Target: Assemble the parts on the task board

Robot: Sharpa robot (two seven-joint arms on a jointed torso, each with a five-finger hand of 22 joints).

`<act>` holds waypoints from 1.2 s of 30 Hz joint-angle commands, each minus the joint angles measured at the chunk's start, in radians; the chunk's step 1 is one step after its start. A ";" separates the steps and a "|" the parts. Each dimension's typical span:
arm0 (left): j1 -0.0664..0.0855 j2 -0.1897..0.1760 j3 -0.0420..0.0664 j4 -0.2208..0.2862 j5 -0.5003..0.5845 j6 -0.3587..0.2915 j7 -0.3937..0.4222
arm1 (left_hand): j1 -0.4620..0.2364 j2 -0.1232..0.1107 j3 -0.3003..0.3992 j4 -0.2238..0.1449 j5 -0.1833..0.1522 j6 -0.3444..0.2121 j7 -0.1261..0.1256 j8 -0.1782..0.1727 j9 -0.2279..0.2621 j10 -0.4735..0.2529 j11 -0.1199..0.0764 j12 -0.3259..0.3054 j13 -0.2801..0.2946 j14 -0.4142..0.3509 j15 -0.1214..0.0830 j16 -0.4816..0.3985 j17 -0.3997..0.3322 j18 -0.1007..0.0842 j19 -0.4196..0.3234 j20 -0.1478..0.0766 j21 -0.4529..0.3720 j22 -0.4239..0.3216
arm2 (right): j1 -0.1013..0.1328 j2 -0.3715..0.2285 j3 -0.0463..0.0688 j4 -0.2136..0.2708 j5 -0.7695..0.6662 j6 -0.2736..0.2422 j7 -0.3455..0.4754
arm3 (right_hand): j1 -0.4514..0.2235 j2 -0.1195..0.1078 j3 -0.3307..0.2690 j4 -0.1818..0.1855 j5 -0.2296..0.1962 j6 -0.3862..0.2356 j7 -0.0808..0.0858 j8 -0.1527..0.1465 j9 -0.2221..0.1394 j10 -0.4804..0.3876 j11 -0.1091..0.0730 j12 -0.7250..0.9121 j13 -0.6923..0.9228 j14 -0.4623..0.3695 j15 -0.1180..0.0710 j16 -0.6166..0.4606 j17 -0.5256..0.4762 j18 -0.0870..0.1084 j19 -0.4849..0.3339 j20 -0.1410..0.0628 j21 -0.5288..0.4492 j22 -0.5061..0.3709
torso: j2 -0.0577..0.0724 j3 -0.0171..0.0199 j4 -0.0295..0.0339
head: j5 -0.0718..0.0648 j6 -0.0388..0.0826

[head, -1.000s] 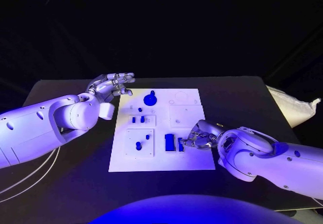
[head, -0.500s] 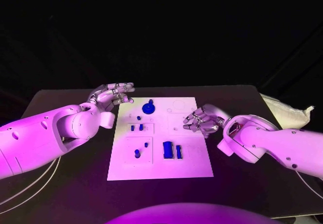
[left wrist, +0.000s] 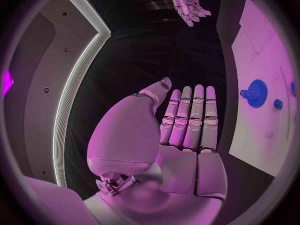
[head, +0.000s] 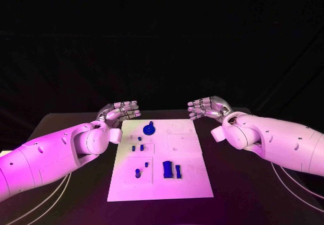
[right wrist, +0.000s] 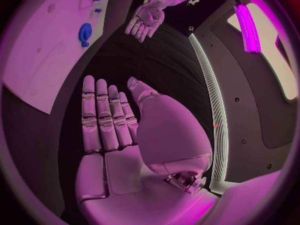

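Black table (head: 270,197) bare around white task board (head: 191,180); left hand (head: 120,112), right hand (head: 206,108) both empty, fingers extended, beyond its far corners

Dim magenta wash over a black backdrop, glare on the task board (head: 162,161), fisheye bending in wrist views.

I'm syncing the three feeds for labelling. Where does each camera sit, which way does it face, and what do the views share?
Head view: on the robot's head, looking down at the black table and task board; both white arms come in, left hand and right hand raised at the board's far end.
Left wrist view: behind the left hand, looking along its flat empty palm.
Right wrist view: behind the right hand, likewise looking along its flat empty palm.
Shared: all three show the board and the blue gear-like part; each wrist view also catches the other hand.
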 commanded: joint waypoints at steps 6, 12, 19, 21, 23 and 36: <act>-0.005 -0.004 0.002 0.021 -0.009 -0.037 0.010 | -0.573 0.084 -0.154 -0.013 -0.100 -0.401 -0.084 -0.108 -0.066 -0.428 -0.068 -0.069 -0.062 -0.390 -0.059 -0.128 -0.110 -0.068 -0.353 -0.106 -0.066 -0.200 | -0.007 0.000 0.002 0.022 0.028 -0.037 0.020 | -0.595 0.049 -0.098 -0.038 -0.085 -0.395 -0.086 -0.067 -0.083 -0.429 -0.061 -0.110 -0.121 -0.449 -0.100 -0.094 -0.119 -0.069 -0.408 -0.085 -0.161 -0.086 | -0.006 0.0050 0.0036 | 0.007 0.018; -0.021 -0.019 0.008 0.090 -0.038 -0.158 0.045 | -0.744 0.084 -0.199 -0.013 -0.100 -0.523 -0.109 -0.108 -0.066 -0.558 -0.089 -0.150 -0.062 -0.510 -0.142 -0.161 -0.110 -0.082 -0.458 -0.139 -0.066 -0.255 | -0.029 0.002 0.007 0.093 0.122 -0.158 0.087 | -0.767 0.049 -0.130 -0.038 -0.110 -0.514 -0.111 -0.067 -0.105 -0.559 -0.146 -0.110 -0.147 -0.585 -0.100 -0.115 -0.147 -0.081 -0.533 -0.111 -0.200 -0.105 | -0.024 0.0208 0.0149 | 0.028 0.077; -0.049 -0.044 0.018 0.209 -0.089 -0.366 0.103 | -0.895 0.084 -0.238 -0.013 -0.100 -0.631 -0.197 -0.108 -0.066 -0.673 -0.163 -0.150 -0.062 -0.615 -0.142 -0.189 -0.110 -0.104 -0.550 -0.168 -0.066 -0.303 | -0.064 0.004 0.016 0.203 0.265 -0.342 0.188 | -0.922 0.049 -0.156 -0.038 -0.199 -0.620 -0.199 -0.067 -0.183 -0.676 -0.146 -0.110 -0.171 -0.707 -0.100 -0.188 -0.172 -0.102 -0.645 -0.134 -0.235 -0.176 | -0.038 0.0322 0.0231 | 0.043 0.118; -0.057 -0.051 0.021 0.243 -0.103 -0.425 0.120 | -0.938 0.084 -0.249 -0.013 -0.100 -0.662 -0.197 -0.108 -0.066 -0.705 -0.163 -0.150 -0.062 -0.645 -0.142 -0.197 -0.110 -0.104 -0.576 -0.176 -0.066 -0.317 | -0.072 0.004 0.018 0.229 0.299 -0.386 0.213 | -0.964 0.049 -0.163 -0.038 -0.199 -0.649 -0.199 -0.067 -0.183 -0.709 -0.146 -0.110 -0.243 -0.741 -0.100 -0.188 -0.246 -0.103 -0.676 -0.204 -0.245 -0.176 | -0.039 0.0329 0.0236 | 0.044 0.121; -0.062 -0.055 0.023 0.265 -0.112 -0.464 0.131 | -0.970 0.084 -0.257 -0.013 -0.100 -0.685 -0.197 -0.108 -0.066 -0.730 -0.163 -0.150 -0.062 -0.668 -0.142 -0.203 -0.110 -0.108 -0.596 -0.182 -0.066 -0.328 | -0.077 0.004 0.020 0.245 0.320 -0.413 0.227 | -0.998 0.049 -0.169 -0.038 -0.199 -0.672 -0.199 -0.067 -0.183 -0.735 -0.146 -0.110 -0.243 -0.767 -0.100 -0.188 -0.246 -0.107 -0.700 -0.204 -0.253 -0.176 | -0.039 0.0329 0.0236 | 0.044 0.121; -0.072 -0.064 0.026 0.307 -0.130 -0.538 0.152 | -1.136 0.084 -0.359 -0.013 -0.100 -0.804 -0.197 -0.108 -0.066 -0.856 -0.163 -0.150 -0.062 -0.784 -0.142 -0.278 -0.110 -0.180 -0.696 -0.256 -0.066 -0.381 | -0.083 0.005 0.021 0.263 0.345 -0.445 0.245 | -1.166 0.049 -0.239 -0.038 -0.199 -0.787 -0.199 -0.067 -0.183 -0.861 -0.146 -0.110 -0.243 -0.899 -0.100 -0.188 -0.246 -0.178 -0.822 -0.204 -0.342 -0.176 | -0.039 0.0329 0.0236 | 0.044 0.121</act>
